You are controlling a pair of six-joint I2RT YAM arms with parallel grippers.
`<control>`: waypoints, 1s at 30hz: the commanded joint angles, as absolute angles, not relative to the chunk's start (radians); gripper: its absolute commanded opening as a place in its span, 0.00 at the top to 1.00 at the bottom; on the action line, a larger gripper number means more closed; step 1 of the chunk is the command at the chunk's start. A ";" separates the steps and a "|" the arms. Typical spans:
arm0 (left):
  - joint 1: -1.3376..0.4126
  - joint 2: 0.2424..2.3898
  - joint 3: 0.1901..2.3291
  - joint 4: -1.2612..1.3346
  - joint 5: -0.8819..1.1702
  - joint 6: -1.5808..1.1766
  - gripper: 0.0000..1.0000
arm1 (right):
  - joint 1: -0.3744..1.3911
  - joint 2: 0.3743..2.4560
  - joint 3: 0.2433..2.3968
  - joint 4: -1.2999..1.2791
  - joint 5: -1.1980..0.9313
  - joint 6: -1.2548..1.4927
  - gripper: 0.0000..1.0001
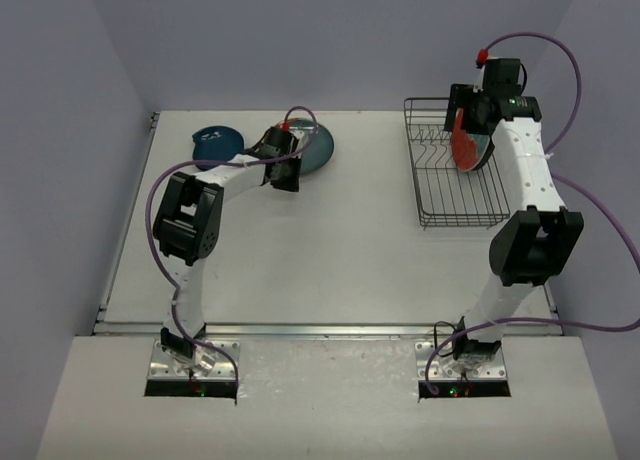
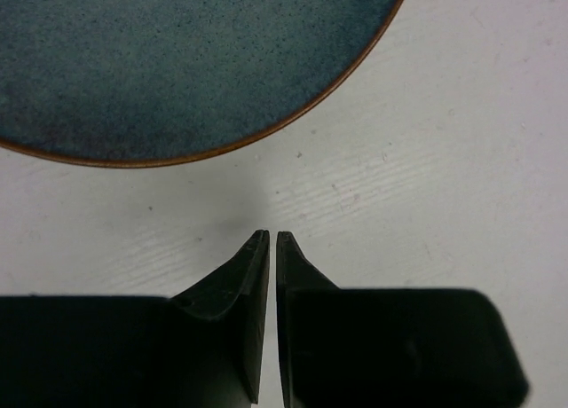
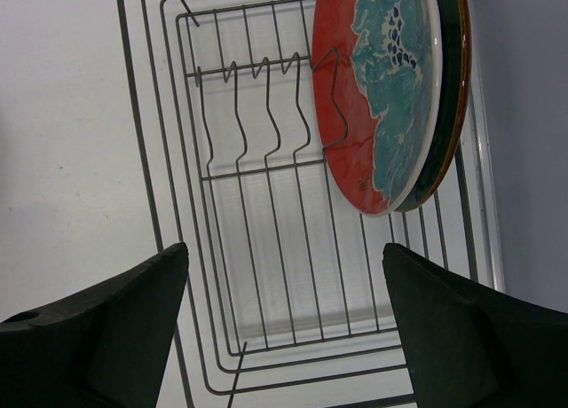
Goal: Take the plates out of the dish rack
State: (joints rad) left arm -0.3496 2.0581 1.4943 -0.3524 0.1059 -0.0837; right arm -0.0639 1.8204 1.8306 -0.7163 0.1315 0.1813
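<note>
Plates sit in two places. Two are in the rack (image 1: pixel 445 190), at the table's (image 1: pixel 330 260) far right. The red plate (image 3: pixel 355 98) stands on edge between the wire dividers, showing its light-blue patterned face to the right wrist camera. A dark plate (image 3: pixel 451 98) with a brown rim stands close behind it. The rack's other slots hold nothing.

Two more lie flat on the table at the far left: a blue plate (image 1: pixel 215 143), and to its right a teal plate (image 2: pixel 177 62) with a brown rim. The left arm crosses between them, so I cannot tell whether they touch.

The left gripper (image 2: pixel 272 238) hangs low over bare table just beside the teal plate's edge. Its jaws are pinched almost together, with only a hairline gap, and grip nothing.

The right gripper (image 3: pixel 284 257) hovers above the rack with its jaws spread wide and nothing between them. The two standing plates are just ahead of its fingertips and clear of both.
</note>
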 commanded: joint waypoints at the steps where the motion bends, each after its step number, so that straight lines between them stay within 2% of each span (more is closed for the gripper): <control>1: -0.351 2.112 1.583 -0.344 0.112 -0.077 0.91 | -0.066 1.826 1.876 -0.690 0.161 0.170 0.10; 8: -0.325 2.214 1.706 -0.368 0.127 -0.070 0.87 | -0.069 1.823 1.874 -0.690 0.168 0.156 0.10; 16: -0.314 2.244 1.775 -0.387 0.124 -0.039 0.74 | -0.072 1.815 1.862 -0.690 0.161 0.156 0.09; 20: -0.317 2.215 1.772 -0.390 0.155 -0.018 0.61 | -0.072 1.812 1.864 -0.691 0.160 0.156 0.09; 24: -0.321 2.087 1.692 -0.364 0.226 -0.017 0.42 | -0.074 1.816 1.877 -0.690 0.170 0.150 0.09; 30: -0.347 1.861 1.556 -0.334 0.238 -0.072 0.31 | -0.089 1.867 1.927 -0.690 0.238 0.141 0.12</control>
